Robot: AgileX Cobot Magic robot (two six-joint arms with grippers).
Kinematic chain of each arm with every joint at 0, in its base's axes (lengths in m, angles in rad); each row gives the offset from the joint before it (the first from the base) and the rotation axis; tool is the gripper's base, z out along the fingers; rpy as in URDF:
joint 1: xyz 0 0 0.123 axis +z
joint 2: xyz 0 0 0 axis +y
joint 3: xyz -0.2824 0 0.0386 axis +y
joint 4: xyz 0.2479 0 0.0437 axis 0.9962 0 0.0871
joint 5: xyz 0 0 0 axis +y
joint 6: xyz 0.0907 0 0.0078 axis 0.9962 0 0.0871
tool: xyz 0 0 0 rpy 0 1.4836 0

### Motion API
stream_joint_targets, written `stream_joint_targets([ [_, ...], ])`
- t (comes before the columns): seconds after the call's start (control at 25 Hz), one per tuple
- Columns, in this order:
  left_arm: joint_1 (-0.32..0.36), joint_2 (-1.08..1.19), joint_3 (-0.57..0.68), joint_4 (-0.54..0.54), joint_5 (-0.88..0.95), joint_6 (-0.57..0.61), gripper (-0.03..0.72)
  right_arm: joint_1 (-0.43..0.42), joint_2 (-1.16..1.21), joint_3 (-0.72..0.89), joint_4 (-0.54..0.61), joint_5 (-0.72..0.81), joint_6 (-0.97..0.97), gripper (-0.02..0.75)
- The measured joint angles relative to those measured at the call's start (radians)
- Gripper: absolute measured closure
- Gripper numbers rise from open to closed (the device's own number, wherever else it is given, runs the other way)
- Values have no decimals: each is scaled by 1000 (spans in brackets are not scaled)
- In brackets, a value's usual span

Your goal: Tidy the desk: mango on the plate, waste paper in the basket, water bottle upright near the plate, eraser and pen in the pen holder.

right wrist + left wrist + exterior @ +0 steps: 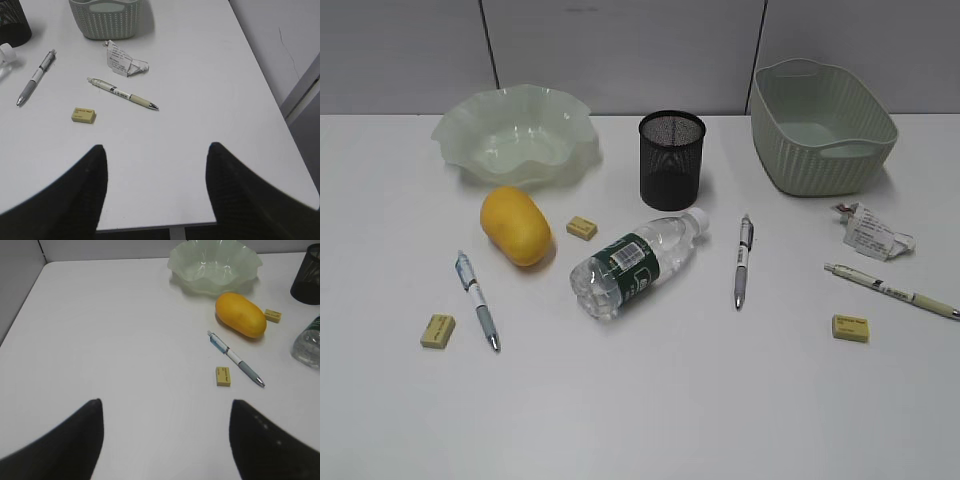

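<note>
Both claws, left claw and right claw, hang released and empty. The mango lies on the counter just before the plate; I'd grip it across its narrow middle, gently.

Water bottle blocks centre; desk front open
</note>
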Motion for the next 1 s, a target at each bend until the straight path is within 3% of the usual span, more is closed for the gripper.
stream_joint_targets([
  [0.44,0,48,-24,-9,-40,0,97,0,0,0,0,0,0,243],
  [0.84,0,483,-225,-88,-235,0,97,0,0,0,0,0,0,243],
  [1.0,0,707,-326,-180,-240,0,97,0,0,0,0,0,0,243],
])
